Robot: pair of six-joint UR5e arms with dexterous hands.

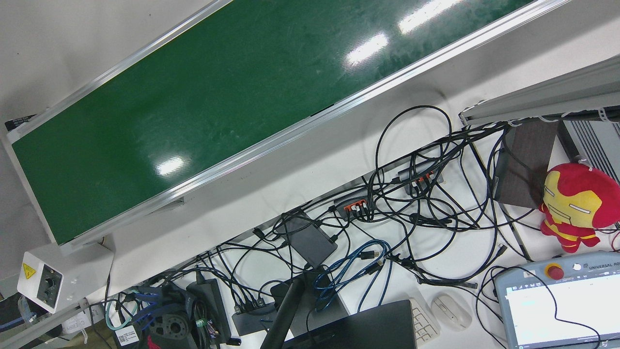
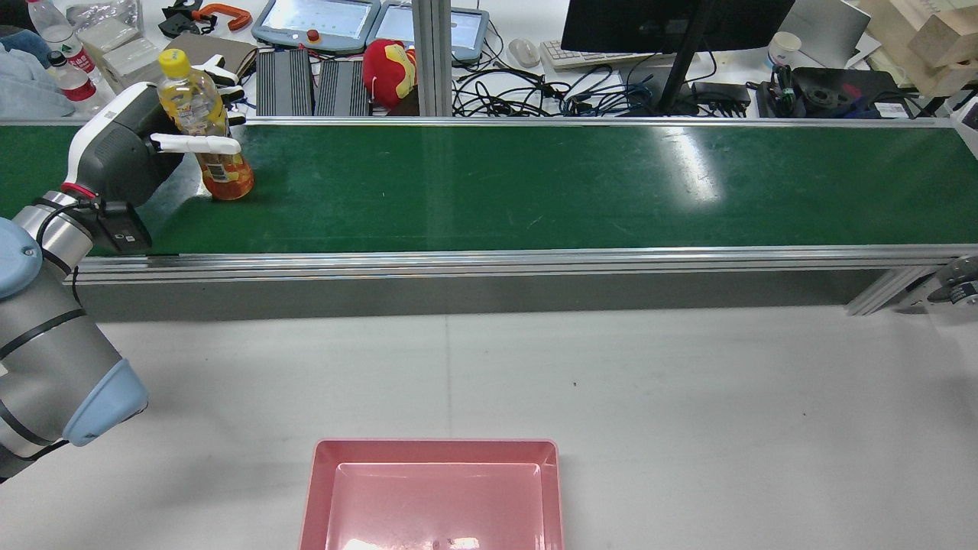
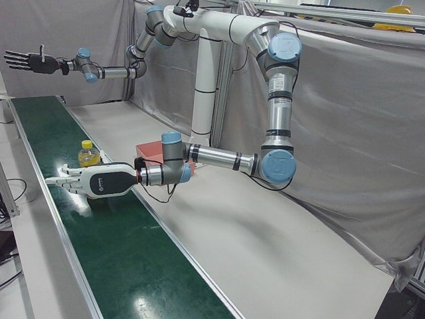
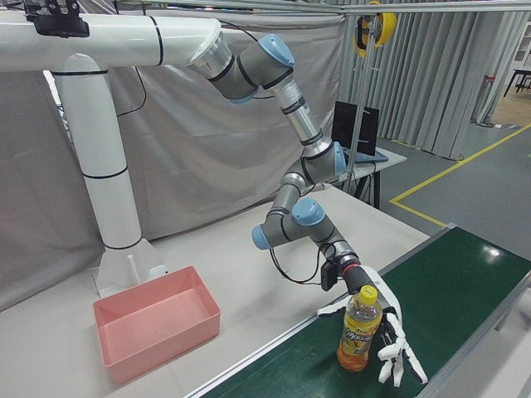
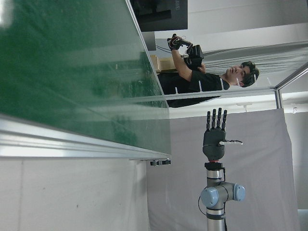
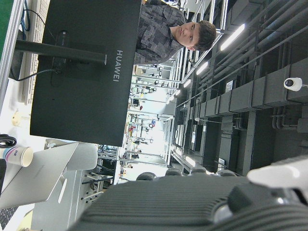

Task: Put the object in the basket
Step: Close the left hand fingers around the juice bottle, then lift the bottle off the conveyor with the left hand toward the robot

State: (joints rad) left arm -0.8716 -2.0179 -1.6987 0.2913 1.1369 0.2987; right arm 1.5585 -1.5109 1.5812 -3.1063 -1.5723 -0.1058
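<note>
1. Orange-filled and yellow-capped, the bottle [image 2: 206,126] stands upright on the green conveyor belt [image 2: 535,183], near the belt's end on the left arm's side. Its long axis is vertical.
2. Relative to the bottle, the left hand [image 2: 134,153] lies at its side, level with the label. White fingers [image 2: 195,142] reach across the near face of the bottle, and others show past its far side in the right-front view.
3. That hand [image 4: 382,332] is spread around the bottle, fingers apart. Whether they press on it or only bracket it I cannot tell; no firm clasp shows.
4. The right hand [image 3: 30,62] is raised well away from the bottle, at the belt's far end, fingers straight and splayed, holding nothing. The left hand is plainly the one placed to grasp.
5. The pink basket [image 2: 432,489] sits on the white table, across the belt's near rail from the bottle and off toward the table's middle.
</note>
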